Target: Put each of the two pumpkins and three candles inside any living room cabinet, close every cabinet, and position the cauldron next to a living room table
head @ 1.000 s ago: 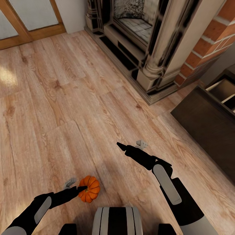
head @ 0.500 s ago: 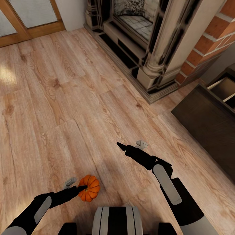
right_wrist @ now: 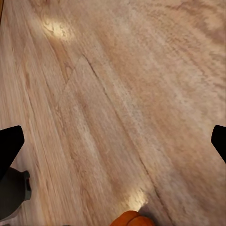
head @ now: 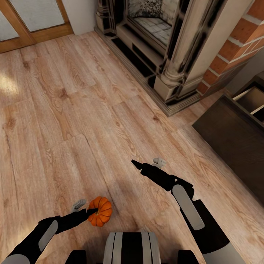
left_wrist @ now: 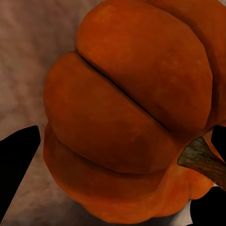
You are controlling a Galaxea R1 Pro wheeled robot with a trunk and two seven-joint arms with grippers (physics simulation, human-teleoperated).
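Over the last second almost nothing had altered: the whole head view slid a touch, which reads as the camera settling, while both arms and the pumpkin (head: 99,216) kept their places against each other. That suggested a pause with the first pumpkin secured and the carry to the cabinet (head: 238,141) not yet begun.

The left gripper (head: 83,208) was clamped on the pumpkin, a dark finger on either side of it in the left wrist view, low over the plank floor (head: 73,121) just ahead of the robot's base. The right gripper (head: 146,163) hung wide apart and empty above bare planks.

The pumpkin was deep orange, plump and heavily ribbed, with a short woody brown stem (left_wrist: 202,160). The cabinet stood at the right with a drawer (head: 253,101) pulled out, beside the stone fireplace (head: 172,47).
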